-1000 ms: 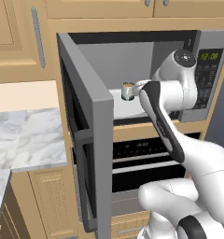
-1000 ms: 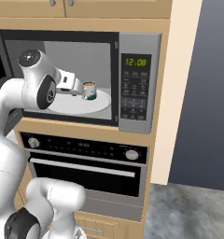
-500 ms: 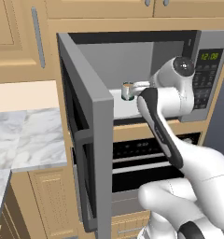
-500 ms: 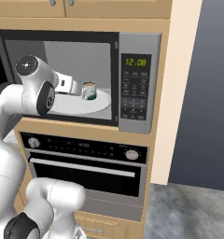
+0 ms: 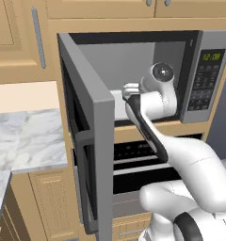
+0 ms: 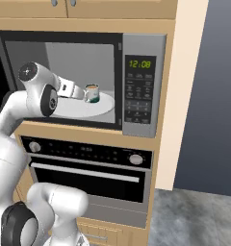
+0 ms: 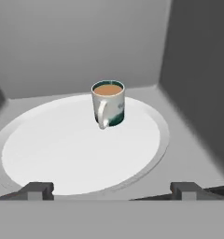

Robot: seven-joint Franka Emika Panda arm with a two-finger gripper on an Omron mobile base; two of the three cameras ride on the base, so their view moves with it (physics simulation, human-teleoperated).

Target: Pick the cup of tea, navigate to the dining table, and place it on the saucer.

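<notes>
The hand [image 7: 111, 189] stands wide open with nothing between its fingers; in the hand view its two dark fingertips [image 7: 37, 190] rise at the lower left and lower right corners, far apart. Ahead of them, just above the centre of that view, the cup of tea [image 7: 108, 103] stands upright on the white round turntable [image 7: 62, 154], its handle turned toward the camera and brown liquid up near the rim. The cup sits toward the back of the turntable, apart from the fingertips. Grey microwave walls [image 7: 198, 70] close in behind and on the right.

In the right base view the hand [image 6: 79, 92] reaches into the open microwave [image 6: 136, 86] at centre left, just beside the cup of tea [image 6: 91, 92]. In the left base view the microwave door [image 5: 86, 136] swings out at centre, with a marble worktop [image 5: 25, 139] at the left.
</notes>
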